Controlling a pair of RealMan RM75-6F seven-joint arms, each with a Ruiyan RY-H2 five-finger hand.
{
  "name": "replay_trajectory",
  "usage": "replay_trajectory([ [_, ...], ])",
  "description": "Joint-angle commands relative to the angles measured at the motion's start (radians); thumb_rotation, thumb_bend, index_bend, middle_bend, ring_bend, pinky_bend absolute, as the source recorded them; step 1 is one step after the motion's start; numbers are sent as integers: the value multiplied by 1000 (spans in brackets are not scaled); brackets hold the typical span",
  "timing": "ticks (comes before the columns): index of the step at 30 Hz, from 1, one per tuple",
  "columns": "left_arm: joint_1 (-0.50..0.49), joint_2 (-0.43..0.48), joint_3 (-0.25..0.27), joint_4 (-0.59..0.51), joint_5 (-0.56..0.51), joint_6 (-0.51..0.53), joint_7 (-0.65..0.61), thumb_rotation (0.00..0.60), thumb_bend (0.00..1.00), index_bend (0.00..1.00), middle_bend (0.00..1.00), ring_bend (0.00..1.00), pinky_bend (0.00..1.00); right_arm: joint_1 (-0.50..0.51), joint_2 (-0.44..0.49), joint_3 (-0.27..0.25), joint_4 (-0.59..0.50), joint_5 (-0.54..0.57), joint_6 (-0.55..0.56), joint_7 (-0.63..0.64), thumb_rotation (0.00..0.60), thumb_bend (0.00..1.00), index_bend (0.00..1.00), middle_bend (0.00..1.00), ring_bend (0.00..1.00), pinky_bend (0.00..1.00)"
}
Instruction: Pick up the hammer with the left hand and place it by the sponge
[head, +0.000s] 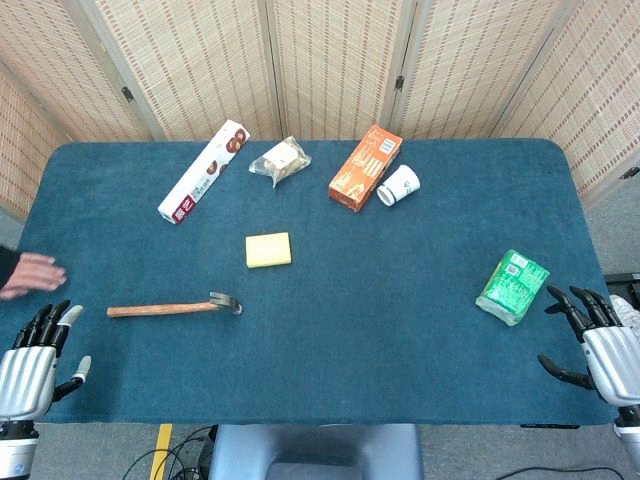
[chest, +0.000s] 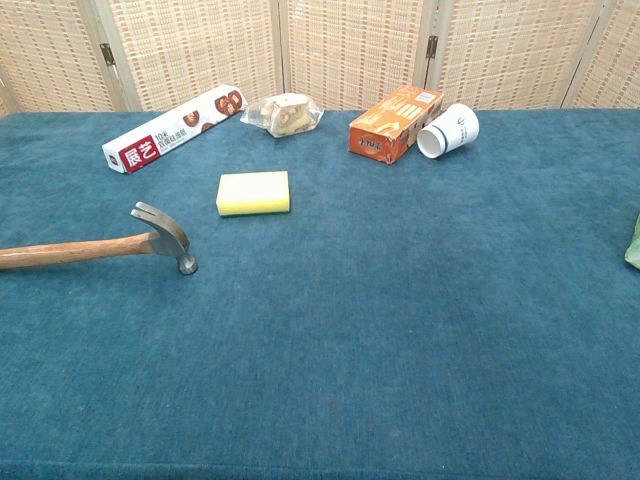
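The hammer (head: 172, 308) (chest: 95, 248) lies flat on the blue table, wooden handle pointing left and metal head to the right. The yellow sponge (head: 269, 250) (chest: 254, 193) rests a little beyond and right of the hammer head. My left hand (head: 35, 362) hovers at the table's near left corner, fingers spread and empty, left of the handle's end. My right hand (head: 598, 345) sits at the near right edge, fingers apart, holding nothing. Neither hand shows in the chest view.
A long white box (head: 204, 171), a clear bag of snacks (head: 281, 160), an orange box (head: 365, 167) and a tipped white cup (head: 398, 185) line the far side. A green packet (head: 512, 286) lies near my right hand. A person's hand (head: 28, 273) reaches in at the left edge.
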Motion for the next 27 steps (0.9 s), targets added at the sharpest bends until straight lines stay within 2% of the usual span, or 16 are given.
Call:
replay_trajectory([
  [1,-2,1,0,-2,-3,-4,6,600,399,150,104,76,202,1,0,0,-1,-1,-1,-2,600,119,77,316,103,121],
  [9,-11,4,-1,-5,-8,-21,13,600,399,158,104,76,202,-4,4,0,-2,-2,11,1,600,119,77,316,103,121],
  [15,-55,7,-20,-5,7,-64,-11,600,398,154,104,76,202,-6,12,3,-5,-11,26,1,600,119,77,316,103,121],
  [20,-136,6,-50,-25,-25,-179,5,600,352,126,104,76,202,-2,10,1,-5,-19,23,2,600,119,77,316,103,121],
  [27,-263,-29,-92,-41,-126,-357,112,600,322,96,104,62,202,-8,15,-1,-4,-23,35,6,600,119,77,316,103,121],
])
